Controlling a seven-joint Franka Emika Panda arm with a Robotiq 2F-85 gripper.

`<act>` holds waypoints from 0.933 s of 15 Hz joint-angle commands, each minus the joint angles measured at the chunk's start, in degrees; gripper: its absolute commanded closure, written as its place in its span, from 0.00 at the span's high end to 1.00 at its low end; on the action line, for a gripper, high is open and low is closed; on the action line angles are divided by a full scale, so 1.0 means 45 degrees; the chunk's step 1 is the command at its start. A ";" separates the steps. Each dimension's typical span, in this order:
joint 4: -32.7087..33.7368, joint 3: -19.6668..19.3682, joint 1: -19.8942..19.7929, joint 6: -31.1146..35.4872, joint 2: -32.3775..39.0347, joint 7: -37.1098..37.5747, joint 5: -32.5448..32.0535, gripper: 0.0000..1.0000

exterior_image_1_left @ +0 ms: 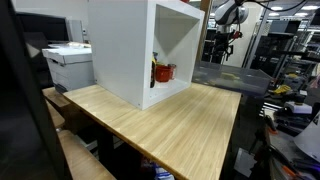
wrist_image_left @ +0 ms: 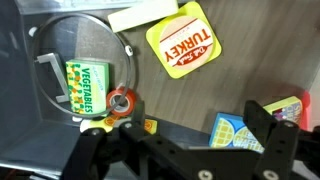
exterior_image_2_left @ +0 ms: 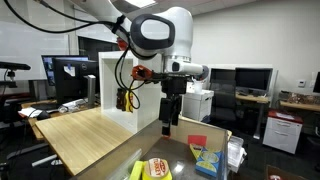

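Observation:
In the wrist view my gripper [wrist_image_left: 195,116] is open and holds nothing; the floor of a grey bin shows between its dark fingers [wrist_image_left: 268,120]. Just beyond the right finger lies a blue waffle box [wrist_image_left: 232,130], with a red and yellow packet [wrist_image_left: 290,104] beside it. A small roll of red tape [wrist_image_left: 123,100] sits by the left finger. Farther off lies a yellow turkey packet [wrist_image_left: 183,38]. A green vegetables box [wrist_image_left: 88,88] rests in a thin grey ring [wrist_image_left: 75,45]. In an exterior view the gripper [exterior_image_2_left: 170,122] hangs pointing down, well above the turkey packet [exterior_image_2_left: 160,168] and the box [exterior_image_2_left: 207,158].
A white open-fronted cabinet [exterior_image_1_left: 125,50] stands on a wooden table [exterior_image_1_left: 170,125] with red and yellow items [exterior_image_1_left: 162,72] inside. A white lidded storage box [exterior_image_1_left: 68,62] stands beside the table. A pale yellow block lies beside the turkey packet. Monitors [exterior_image_2_left: 252,78] and desks stand behind.

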 commanded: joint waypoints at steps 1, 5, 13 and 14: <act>0.0353 -0.0137 -0.0393 0.0049 0.0401 0.1446 0.0874 1.00; 0.0429 -0.0516 -0.1026 0.0534 0.0822 0.2104 0.0942 1.00; 0.1678 -0.0481 -0.1661 0.0314 0.2121 0.1261 0.0485 1.00; 0.2042 -0.0396 -0.1718 0.0158 0.2361 0.1108 0.0519 1.00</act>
